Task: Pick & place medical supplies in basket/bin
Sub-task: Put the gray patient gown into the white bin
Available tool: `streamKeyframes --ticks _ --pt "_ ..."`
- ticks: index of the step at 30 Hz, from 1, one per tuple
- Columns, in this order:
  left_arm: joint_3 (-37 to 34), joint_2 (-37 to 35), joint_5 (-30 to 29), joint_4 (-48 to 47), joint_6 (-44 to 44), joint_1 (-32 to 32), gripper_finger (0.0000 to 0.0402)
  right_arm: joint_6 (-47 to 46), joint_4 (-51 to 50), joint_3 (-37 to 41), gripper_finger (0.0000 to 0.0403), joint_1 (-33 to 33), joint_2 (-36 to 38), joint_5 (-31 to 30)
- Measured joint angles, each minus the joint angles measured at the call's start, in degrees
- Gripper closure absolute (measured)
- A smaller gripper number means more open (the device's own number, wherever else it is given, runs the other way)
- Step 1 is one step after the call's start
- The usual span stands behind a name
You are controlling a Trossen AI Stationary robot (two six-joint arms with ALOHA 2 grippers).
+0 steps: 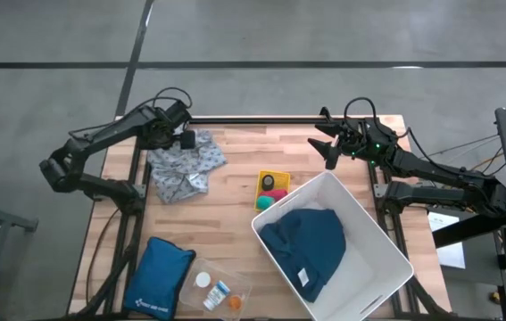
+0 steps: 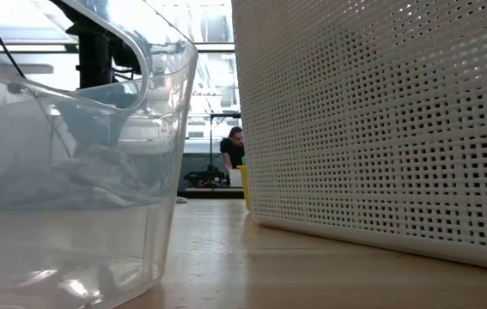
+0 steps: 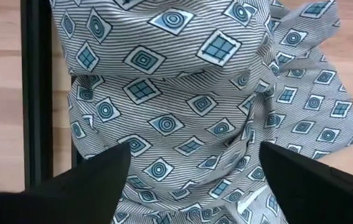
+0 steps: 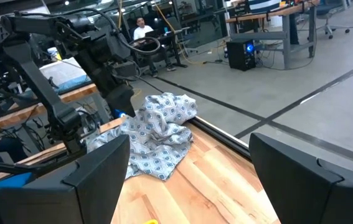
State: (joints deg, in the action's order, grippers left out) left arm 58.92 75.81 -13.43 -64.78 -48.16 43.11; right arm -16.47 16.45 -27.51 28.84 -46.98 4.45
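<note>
Left pincer at the far-left corner of the bench, over the far edge of the grey dotted cloth; fingers spread wide, nothing between them, cloth directly below in the left wrist view. Cloth is crumpled, striped grey-white with blue diamond and square motifs, lying near the left bench edge, a black frame rail just beside it. Blue padded pouch at the near-left corner, clear tub beside it with small white bottles and an orange pill bottle inside. Yellow tray mid-bench holds pink, dark and teal rolls, touching the white basket. Basket sits angled at near-right, blue cloth garment bunched inside. Bare wood open between cloth and tray and along the far edge. Right pincer at the far-right, above bare bench, fingers fully apart, empty.
</note>
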Motion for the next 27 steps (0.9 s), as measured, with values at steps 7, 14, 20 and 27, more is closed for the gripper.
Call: streamKeyframes --ticks 7,14,20,27 --pt "0.0 0.0 -1.6 0.3 1.5 0.0 0.0011 0.0 0.0 0.0 0.0078 0.0 0.0 0.0" --pt "-1.6 0.0 -4.2 0.6 1.0 0.0 0.0005 0.0 0.0 0.0 0.0078 0.0 0.0 0.0" --pt "-5.5 0.0 -4.6 5.1 -1.2 0.0 0.0002 0.0 0.0 0.0 0.0078 0.0 0.0 0.0" --pt "-14.0 0.0 -4.6 16.5 -1.4 0.0 0.0004 0.0 0.0 0.0 0.0078 0.0 0.0 0.0"
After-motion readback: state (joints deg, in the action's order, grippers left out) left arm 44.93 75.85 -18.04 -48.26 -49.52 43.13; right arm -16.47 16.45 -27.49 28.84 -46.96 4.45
